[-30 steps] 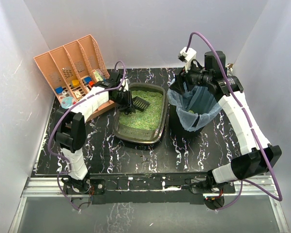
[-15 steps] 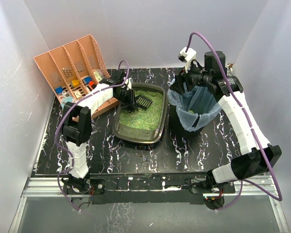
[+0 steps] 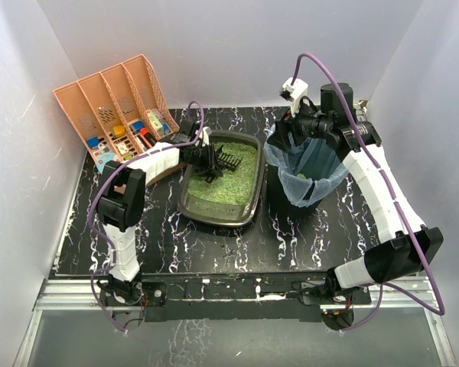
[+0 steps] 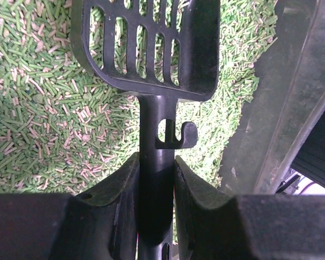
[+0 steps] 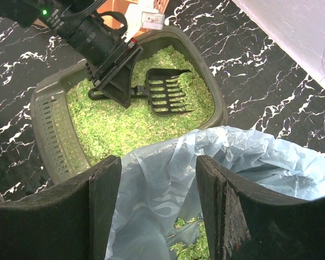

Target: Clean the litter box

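Scoop (image 4: 154,116) shifted right, prob. above litter box (image 5: 47,130).

Left fingers (image 4: 114,211) leave the scoop (image 4: 156,124) handle's end showing.

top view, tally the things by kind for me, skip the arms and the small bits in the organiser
litter box: 1
black slotted scoop: 1
black bin with a pale blue bag liner: 1
peach-orange desk organiser: 1
total: 4
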Available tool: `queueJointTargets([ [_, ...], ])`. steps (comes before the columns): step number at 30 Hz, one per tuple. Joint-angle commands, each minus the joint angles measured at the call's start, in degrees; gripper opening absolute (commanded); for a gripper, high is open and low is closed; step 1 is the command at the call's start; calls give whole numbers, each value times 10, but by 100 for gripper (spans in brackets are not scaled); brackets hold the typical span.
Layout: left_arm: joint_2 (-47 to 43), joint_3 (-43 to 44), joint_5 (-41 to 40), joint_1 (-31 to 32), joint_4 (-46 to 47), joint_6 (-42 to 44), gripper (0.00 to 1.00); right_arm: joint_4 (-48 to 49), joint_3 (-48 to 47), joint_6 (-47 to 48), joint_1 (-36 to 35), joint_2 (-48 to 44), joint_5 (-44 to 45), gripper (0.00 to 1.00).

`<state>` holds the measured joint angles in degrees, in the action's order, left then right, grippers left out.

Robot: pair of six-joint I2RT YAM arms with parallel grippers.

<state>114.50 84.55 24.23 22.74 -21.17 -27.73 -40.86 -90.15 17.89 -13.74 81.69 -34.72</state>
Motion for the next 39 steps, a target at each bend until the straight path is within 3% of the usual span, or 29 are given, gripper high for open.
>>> queueJointTargets([
  [1,-44,-55,-7,4,133,-22,0,39,-1,4,3,-18,-15,63],
  [8,-87,-129,-12,4,195,-9,0,39,3,5,3,-22,-16,64],
  [27,-267,-221,48,-4,128,86,0,32,-8,6,3,-21,-20,64],
  [39,-329,-346,199,-64,240,1,0,25,-12,8,4,-22,-16,65],
])
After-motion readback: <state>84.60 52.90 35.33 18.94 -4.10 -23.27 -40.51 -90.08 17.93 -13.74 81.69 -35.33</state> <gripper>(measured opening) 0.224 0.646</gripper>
